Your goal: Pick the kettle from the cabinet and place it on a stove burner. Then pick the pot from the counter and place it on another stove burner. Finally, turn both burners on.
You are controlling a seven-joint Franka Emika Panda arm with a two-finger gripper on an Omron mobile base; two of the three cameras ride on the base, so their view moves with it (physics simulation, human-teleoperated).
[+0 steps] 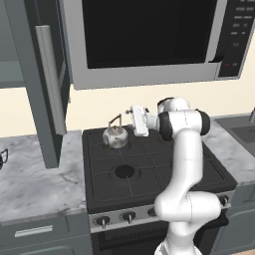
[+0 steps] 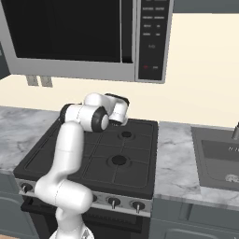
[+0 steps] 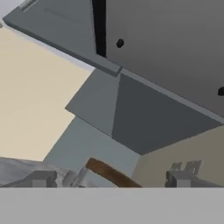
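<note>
The silver kettle point(image 1: 115, 136) stands upright on the stove's back-left burner, its dark arched handle up. My gripper point(image 1: 132, 119) hovers just right of that handle, level with its top and apart from it. In the hand view the gripper point(image 3: 111, 179) is open, fingertips point(image 3: 41, 178) wide apart, with a brown handle bar point(image 3: 111, 173) low between them. The cabinet point(image 1: 45, 84) hangs at the left with its door swung open. The front-left burner point(image 1: 124, 172) is bare, as are two right-hand burners point(image 2: 126, 135) point(image 2: 118, 160). The pot is partly in view on the counter at the left edge.
A microwave point(image 1: 149, 35) hangs low over the stove. Knobs point(image 1: 128, 216) line the stove front. Marble counter point(image 1: 35, 174) lies left, with a small dark curved piece point(image 1: 2, 158) at the picture's edge. A sink point(image 2: 219, 158) is set in the counter to the right.
</note>
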